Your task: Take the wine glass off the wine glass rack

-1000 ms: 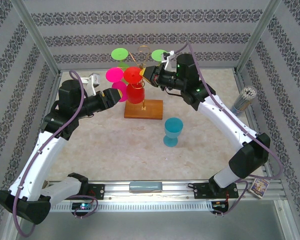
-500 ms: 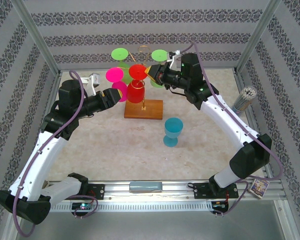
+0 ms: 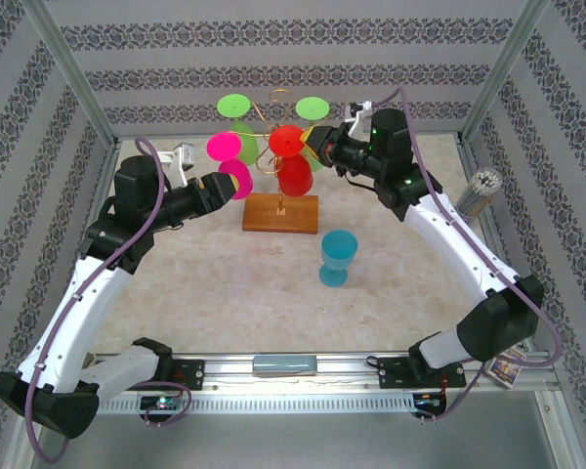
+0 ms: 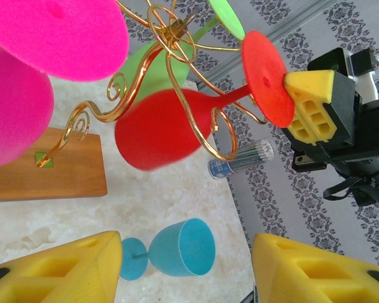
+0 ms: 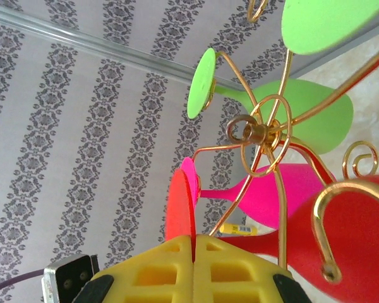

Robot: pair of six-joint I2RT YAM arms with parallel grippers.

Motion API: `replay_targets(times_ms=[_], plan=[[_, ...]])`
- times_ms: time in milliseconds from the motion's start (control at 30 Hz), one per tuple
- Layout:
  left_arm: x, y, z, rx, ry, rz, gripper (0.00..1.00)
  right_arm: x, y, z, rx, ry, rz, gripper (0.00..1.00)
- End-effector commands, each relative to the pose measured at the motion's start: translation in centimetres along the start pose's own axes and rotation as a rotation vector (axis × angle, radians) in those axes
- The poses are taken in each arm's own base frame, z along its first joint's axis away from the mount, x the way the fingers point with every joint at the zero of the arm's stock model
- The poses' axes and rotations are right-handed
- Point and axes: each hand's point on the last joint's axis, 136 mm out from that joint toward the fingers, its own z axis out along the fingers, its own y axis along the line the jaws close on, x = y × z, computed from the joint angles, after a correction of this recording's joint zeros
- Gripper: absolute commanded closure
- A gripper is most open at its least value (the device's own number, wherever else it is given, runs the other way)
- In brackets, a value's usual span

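Note:
The red wine glass [image 3: 293,176] hangs tilted on the gold wire wine glass rack [image 3: 276,127], just right of its stem, over the wooden base [image 3: 280,213]. My right gripper [image 3: 315,143] is shut on the edge of the glass's red foot disc [image 5: 179,205]. In the left wrist view the red stem [image 4: 230,96] still runs through a gold scroll arm. My left gripper [image 3: 230,184] stands open beside a pink glass [image 3: 236,179] on the rack's left, nothing between its yellow fingers [image 4: 63,268].
Pink [image 3: 224,147] and green [image 3: 234,105] glasses hang on the rack's other arms. A blue glass [image 3: 338,256] stands upright on the table in front of the base. A tube of sticks [image 3: 477,193] stands at the right wall. A small box [image 3: 508,364] lies near the right arm's base.
My right gripper has pulled the red glass to the right, from left of the rack's stem to right of it. The left arm has not moved.

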Motion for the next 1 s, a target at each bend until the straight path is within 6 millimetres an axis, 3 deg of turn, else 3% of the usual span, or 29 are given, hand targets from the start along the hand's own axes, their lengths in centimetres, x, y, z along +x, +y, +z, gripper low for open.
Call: replay_targets(times_ms=[0,367,700,967], plan=[[-0.9,-0.3,-0.3,0.02,-0.038,0.011,0.43,-0.4,1.5,-1.2,-0.044,-0.038,-0.024,1.0],[-0.6,-0.3,-0.6,0.021,-0.038,0.006,0.43,1.0,2.3,-1.7,-0.077,0.002,-0.014,1.0],[0.4,0.4,-1.3,-0.01,-0.025,-0.01,0.43,3.8,2.0,-2.4,-0.073,0.057,-0.018,1.0],[1.9,0.9,-3.2,-0.052,-0.003,-0.019,0.44,6.5,0.9,-3.4,-0.053,0.101,-0.034,1.0]])
